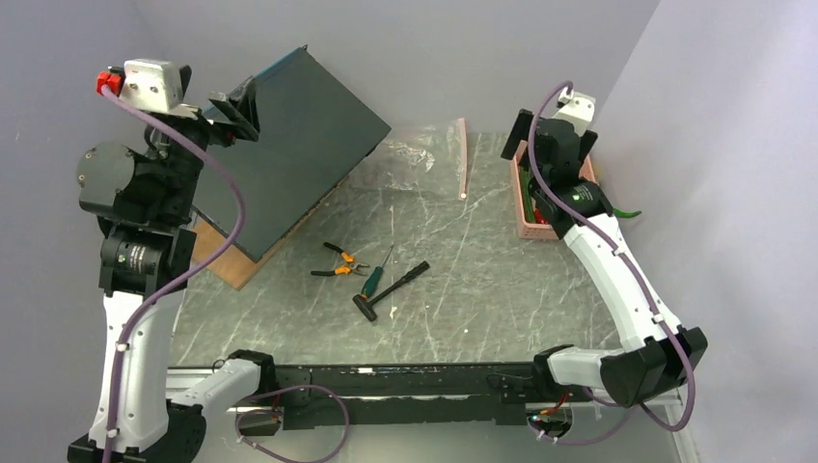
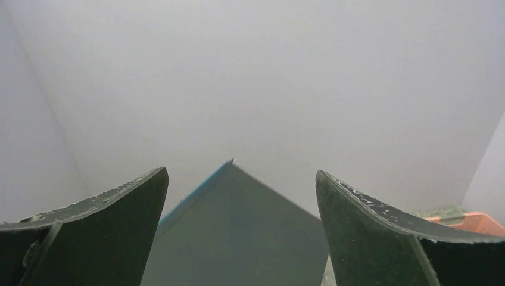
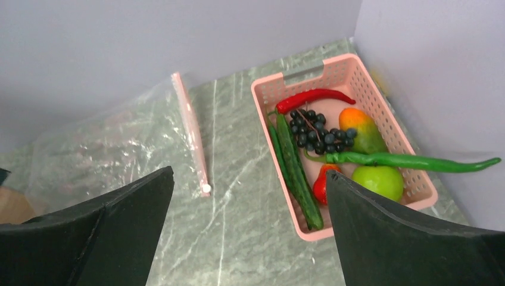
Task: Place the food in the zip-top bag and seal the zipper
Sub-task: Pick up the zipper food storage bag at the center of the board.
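Hovering spread, your right end effector [image 3: 249, 173] faced the red chili [image 3: 311, 96] (likely light, slick): pinching mid-body looked safest.

The grey-green marbled table [image 1: 502, 289] carries a clear zip-top bag [image 1: 410, 159] lying flat near its far edge, with its pale pink zipper [image 1: 464, 164] on the side facing the pink slotted basket [image 3: 381, 110] — that basket stands in the far right corner, apart from the bag. Near the middle lie orange-handled pliers [image 1: 338, 262], a green-handled screwdriver [image 1: 374, 278] and a black hammer [image 1: 391, 291], close together. At the left, a dark panel [image 1: 289, 145] sits tilted over a wooden board [image 1: 217, 258].
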Motion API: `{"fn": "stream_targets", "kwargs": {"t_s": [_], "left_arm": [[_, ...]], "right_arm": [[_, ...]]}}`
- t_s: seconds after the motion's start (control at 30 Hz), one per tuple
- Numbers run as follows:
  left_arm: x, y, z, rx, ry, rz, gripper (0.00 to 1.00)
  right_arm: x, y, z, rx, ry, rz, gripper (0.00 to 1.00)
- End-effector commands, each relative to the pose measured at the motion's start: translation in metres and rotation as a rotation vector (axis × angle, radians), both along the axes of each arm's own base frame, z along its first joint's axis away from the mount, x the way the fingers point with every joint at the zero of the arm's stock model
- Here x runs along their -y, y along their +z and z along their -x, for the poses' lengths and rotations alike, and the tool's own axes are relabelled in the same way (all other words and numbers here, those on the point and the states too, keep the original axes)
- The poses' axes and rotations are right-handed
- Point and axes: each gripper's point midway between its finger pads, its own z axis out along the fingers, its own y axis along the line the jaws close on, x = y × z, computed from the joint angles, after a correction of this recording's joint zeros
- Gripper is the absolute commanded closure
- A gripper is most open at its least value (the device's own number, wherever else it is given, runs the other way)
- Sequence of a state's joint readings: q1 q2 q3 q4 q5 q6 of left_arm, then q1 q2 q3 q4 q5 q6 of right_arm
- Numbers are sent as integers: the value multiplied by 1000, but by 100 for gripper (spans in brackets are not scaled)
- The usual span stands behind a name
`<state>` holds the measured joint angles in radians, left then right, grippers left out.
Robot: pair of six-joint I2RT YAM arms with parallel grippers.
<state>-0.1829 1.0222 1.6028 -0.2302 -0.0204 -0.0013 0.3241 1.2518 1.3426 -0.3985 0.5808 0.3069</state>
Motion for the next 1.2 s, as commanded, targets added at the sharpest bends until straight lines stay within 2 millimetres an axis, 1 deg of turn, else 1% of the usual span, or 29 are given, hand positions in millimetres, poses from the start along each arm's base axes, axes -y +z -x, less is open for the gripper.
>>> {"fn": "stream_targets", "kwargs": {"t_s": [0.0,0.1,0.17,0.2,0.23,0.37,0.43,0.57,0.7,0.73,0.77,0.87,0.93,1.03,1.1,1.17], "left_arm": [[26,-17,-26,-43,-106,-82,1],[40,-30,-36,-65,-165,-93,1],[52,-43,-42,-76,-206,-101,1],[57,-51,-45,-83,-221,-110,1],[62,-58,-48,-90,-229,-127,1],[85,-89,-59,-134,-256,-202,1],[92,-98,-61,-147,-272,-215,1],[106,-114,-55,-164,-327,-227,1],[114,-139,-48,-173,-351,-224,1],[116,-146,-47,-179,-350,-233,1],[119,-149,-44,-174,-349,-245,1],[130,-159,-37,-156,-347,-316,1],[133,-158,-34,-138,-342,-320,1],[133,-157,-34,-150,-339,-299,1],[132,-161,-36,-165,-330,-280,1],[136,-165,-37,-167,-343,-280,1]], "right_arm": [[-7,18,-23,47,23,-29,0],[-22,5,-42,39,109,-57,0],[-30,-4,-55,28,164,-74,0],[-38,-8,-61,27,210,-88,0],[-39,-13,-68,30,241,-113,0],[-50,-35,-87,20,348,-223,0],[-60,-48,-93,5,417,-257,0],[-65,-80,-108,-62,451,-326,0],[-69,-103,-119,-83,478,-366,1],[-69,-105,-125,-77,487,-373,1],[-69,-107,-131,-71,499,-380,1],[-66,-120,-147,-87,503,-427,2],[-64,-125,-158,-68,513,-465,2],[-64,-146,-174,-95,510,-493,4],[-68,-157,-184,-112,519,-506,5],[-72,-170,-193,-124,532,-529,6]]}}
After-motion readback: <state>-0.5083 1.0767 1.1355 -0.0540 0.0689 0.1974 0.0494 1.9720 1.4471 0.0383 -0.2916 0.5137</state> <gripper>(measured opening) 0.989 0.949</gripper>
